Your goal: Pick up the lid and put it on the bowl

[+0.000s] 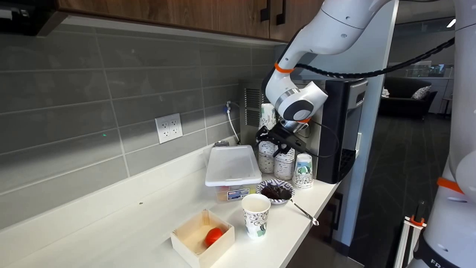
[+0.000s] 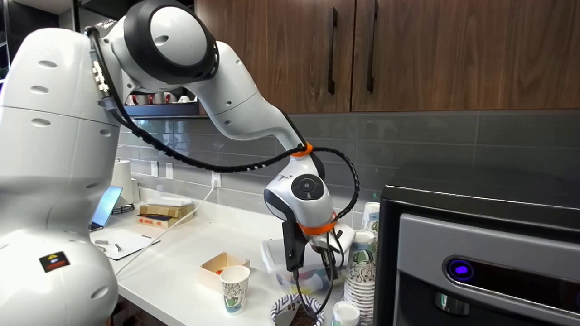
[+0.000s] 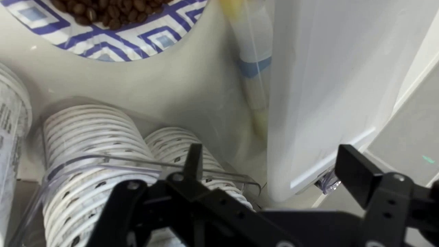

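so my fingers are spread pretty wide near the edge of the lid on the tub, stacked cups kinda crowding me

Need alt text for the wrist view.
Open black gripper at the bottom, with a corner of a whitish lid showing between its fingers; the lid lies on a clear tub. Stacked paper cups stand lower left; a patterned dish of coffee beans is cut off at top left.

Lid on plastic tub near back edge of counter; coffee beans in paper bowl beside tub; spoon reaches front edge.
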You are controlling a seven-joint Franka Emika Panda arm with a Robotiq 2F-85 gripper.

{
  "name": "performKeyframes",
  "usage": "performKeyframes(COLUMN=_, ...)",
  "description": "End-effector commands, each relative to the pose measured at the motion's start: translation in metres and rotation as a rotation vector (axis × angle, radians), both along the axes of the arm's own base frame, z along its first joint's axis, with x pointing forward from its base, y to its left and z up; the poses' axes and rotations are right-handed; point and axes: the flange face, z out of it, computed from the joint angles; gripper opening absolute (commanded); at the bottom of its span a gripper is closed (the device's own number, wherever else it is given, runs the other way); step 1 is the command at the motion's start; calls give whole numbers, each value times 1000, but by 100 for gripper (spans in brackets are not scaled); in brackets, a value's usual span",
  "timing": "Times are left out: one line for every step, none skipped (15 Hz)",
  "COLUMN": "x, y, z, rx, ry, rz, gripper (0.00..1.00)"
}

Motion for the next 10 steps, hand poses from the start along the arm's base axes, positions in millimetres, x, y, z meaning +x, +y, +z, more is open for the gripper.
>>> performKeyframes(x=-10, y=21, z=24, rx=-93, ry=-1, rz=-15, gripper=100)
performKeyframes(x=-11, y=26, z=28, rx=-118, ry=-1, rz=-14, gripper=100)
performKeyframes(x=-11, y=34, z=34, rx=-147, ry=-2, rz=-12, gripper=100)
performKeyframes(x=-11, y=41, z=38, rx=-171, ry=-4, rz=-9, gripper=100)
performKeyframes(x=-12, y=50, z=43, rx=-196, ry=-6, rz=-1, gripper=100)
performKeyframes(x=-12, y=58, z=45, rx=-215, ry=-7, rz=9, gripper=100)
performKeyframes(x=-12, y=68, z=46, rx=-234, ry=-5, rz=25, gripper=100)
performKeyframes(x=-13, y=77, z=46, rx=-253, ry=-1, rz=39, gripper=100)
performKeyframes(x=-15, y=88, z=46, rx=-273, ry=2, rz=55, gripper=100)
performKeyframes(x=-17, y=97, z=46, rx=-289, ry=6, rz=71, gripper=100)
